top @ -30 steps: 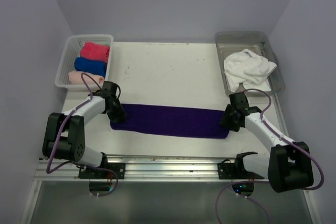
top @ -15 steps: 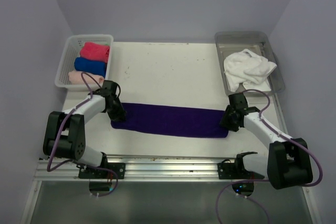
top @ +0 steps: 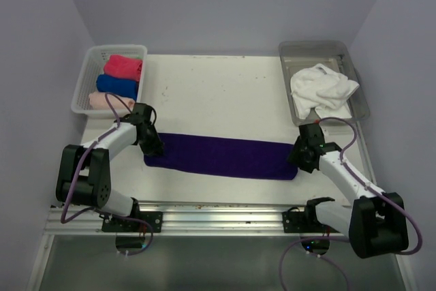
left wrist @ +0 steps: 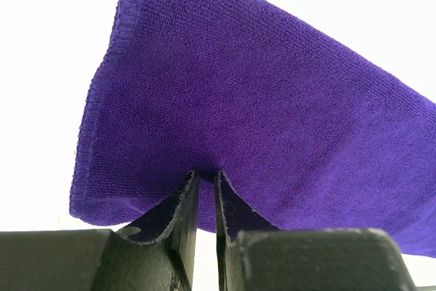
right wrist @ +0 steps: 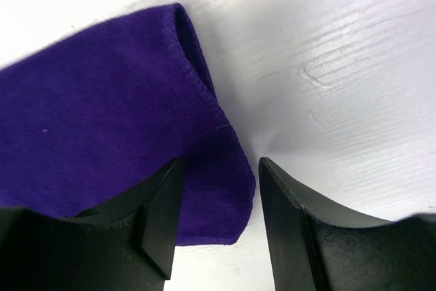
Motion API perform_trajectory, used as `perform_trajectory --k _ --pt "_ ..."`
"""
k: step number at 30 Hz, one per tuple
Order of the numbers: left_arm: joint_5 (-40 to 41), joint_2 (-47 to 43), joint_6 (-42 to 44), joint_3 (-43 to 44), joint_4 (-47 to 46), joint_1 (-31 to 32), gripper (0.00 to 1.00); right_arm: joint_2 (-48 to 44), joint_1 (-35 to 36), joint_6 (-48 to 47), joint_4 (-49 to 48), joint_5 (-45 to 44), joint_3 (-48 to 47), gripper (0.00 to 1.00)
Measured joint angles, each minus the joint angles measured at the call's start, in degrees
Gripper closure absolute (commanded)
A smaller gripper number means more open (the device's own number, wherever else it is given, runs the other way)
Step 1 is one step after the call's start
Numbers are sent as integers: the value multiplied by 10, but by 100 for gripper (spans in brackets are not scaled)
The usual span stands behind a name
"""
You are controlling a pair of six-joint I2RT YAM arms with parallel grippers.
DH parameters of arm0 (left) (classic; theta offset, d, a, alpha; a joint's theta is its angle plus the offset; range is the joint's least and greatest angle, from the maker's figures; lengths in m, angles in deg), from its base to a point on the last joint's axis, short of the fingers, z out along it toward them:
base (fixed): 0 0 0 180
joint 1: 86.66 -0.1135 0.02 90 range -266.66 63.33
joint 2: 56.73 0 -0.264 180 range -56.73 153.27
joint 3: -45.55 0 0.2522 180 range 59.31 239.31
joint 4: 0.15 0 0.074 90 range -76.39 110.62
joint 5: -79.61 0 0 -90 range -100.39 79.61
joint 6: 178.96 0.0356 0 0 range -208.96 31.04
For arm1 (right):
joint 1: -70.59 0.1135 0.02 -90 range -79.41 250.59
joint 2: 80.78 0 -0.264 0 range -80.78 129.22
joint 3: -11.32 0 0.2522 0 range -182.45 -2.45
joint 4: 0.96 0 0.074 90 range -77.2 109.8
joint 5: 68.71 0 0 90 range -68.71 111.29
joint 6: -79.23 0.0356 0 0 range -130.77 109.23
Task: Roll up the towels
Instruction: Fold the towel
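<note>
Your white counter (top: 225, 93) fills the middle of the overhead view, and both arms reach onto it from the near edge. The left arm (top: 112, 142) bends in toward the left end of the cloth, and the right arm (top: 344, 175) toward its right end.

Between them lies the deep purple cloth towel (top: 221, 156). It is folded into a long, narrow band that runs across the near half of the counter, and it is not rolled.

At the far right corner you have the grey metal tray (top: 312, 44), and at the far left corner the white plastic lattice basket (top: 83, 80). A white cloth towel (top: 321, 88) sits crumpled in the tray. In the basket, three rolled towels lie side by side:
- the hot pink rolled towel (top: 123, 67), farthest from you
- the blue rolled towel (top: 117, 86), in the middle
- the pale pink rolled towel (top: 101, 100), nearest you

In the left wrist view, your left jaws are almost together, just over the purple towel at its left end, gripping nothing. The cloth lies flat beneath them, and its stitched hem runs down the left side.

In the right wrist view, your right jaws stand apart at the towel's right end and grip nothing. The rounded corner of the cloth lies in the gap between them. One jaw sits over the purple cloth and the other over bare counter.
</note>
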Motion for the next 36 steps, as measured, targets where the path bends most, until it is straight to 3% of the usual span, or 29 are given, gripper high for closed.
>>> perform_trajectory --k 7,10,11,15,24,36 --pt "0 0 2 0 -1 0 83 57 0 -7 -6 21 -5 49" --pt "0 0 2 0 -1 0 83 64 -3 -16 -11 30 -7 66" --pt "0 0 2 0 -1 0 83 64 -3 -18 -13 32 -7 80" --pt "0 -3 2 0 -1 0 83 65 -3 -21 -24 53 -7 100" --pt "-1 -3 2 0 -4 0 85 42 -3 -16 -17 55 -7 100" --pt "-12 -16 2 0 -10 0 84 -58 -3 -18 50 23 -42 100"
